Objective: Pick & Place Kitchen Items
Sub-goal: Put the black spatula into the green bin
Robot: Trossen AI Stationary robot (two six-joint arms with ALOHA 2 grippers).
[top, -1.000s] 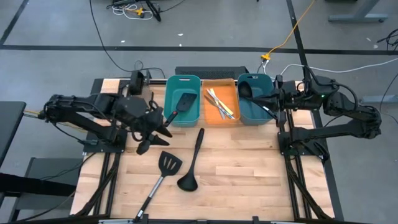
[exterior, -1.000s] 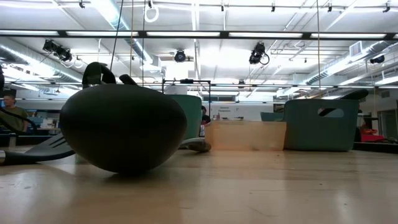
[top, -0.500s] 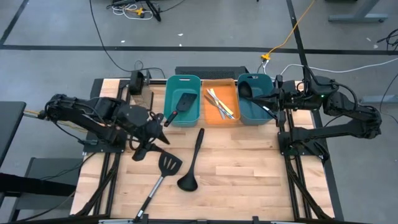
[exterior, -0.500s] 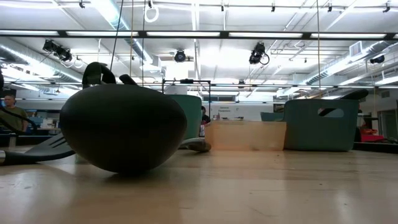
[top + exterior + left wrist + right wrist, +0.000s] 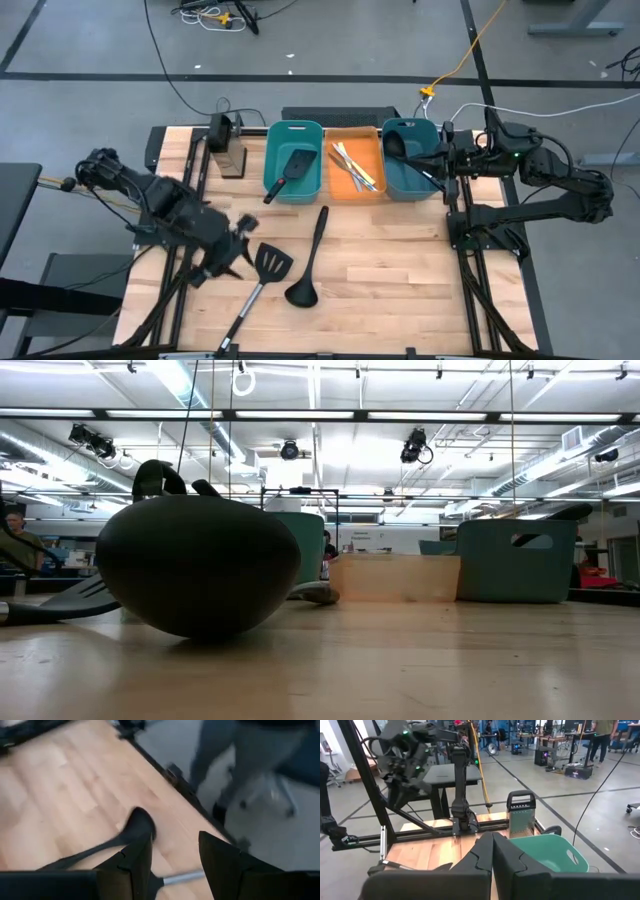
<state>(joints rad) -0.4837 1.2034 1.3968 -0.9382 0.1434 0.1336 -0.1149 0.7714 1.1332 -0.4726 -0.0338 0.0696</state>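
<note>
A black slotted spatula point(image 5: 262, 272) and a black ladle point(image 5: 307, 262) lie flat on the wooden table; the ladle's bowl fills the low view point(image 5: 198, 565). Another spatula point(image 5: 290, 168) lies in the left teal bin, its handle leaning on the near rim. A ladle point(image 5: 400, 143) lies in the right teal bin, and thin sticks point(image 5: 352, 163) in the orange bin. My left gripper point(image 5: 238, 255) point(image 5: 175, 857) is open and empty, just left of the table spatula's head. My right gripper point(image 5: 440, 160) point(image 5: 492, 851) is shut and empty at the right teal bin's right side.
Three bins stand in a row at the far edge: teal point(image 5: 295, 160), orange point(image 5: 345, 188) and teal point(image 5: 410, 175). A metal grater point(image 5: 226, 150) stands left of them. A person's legs point(image 5: 235, 765) show beyond the table's edge. Bare wood lies at the table's near right.
My left gripper has gone from beside the left teal bin toward the table's near edge and down, and now stands next to the head of the spatula on the table. The spatulas, ladles and right arm have kept still.
</note>
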